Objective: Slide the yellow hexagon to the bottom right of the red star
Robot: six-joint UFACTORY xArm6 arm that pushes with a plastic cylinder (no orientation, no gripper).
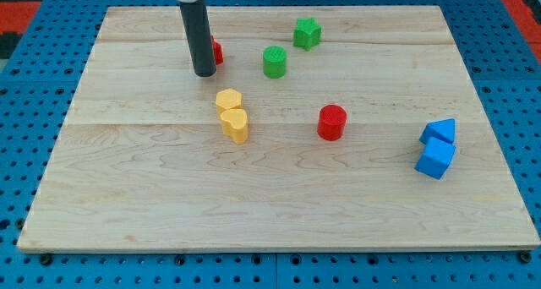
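My tip (204, 73) rests on the board near the view's top left. A red block (216, 51), mostly hidden behind the rod, sits just right of it; its shape cannot be made out. Two yellow blocks touch each other below the tip: the upper one (227, 100) looks like a hexagon, the lower one (236, 125) looks like a heart. The tip is about a block's width above and left of the upper yellow block, apart from it.
A green cylinder (275, 62) and a green star (308, 33) sit at top centre. A red cylinder (331, 122) is right of the yellow blocks. Two blue blocks (438, 131) (434, 159) touch near the right edge. The wooden board (254, 213) lies on a blue pegboard.
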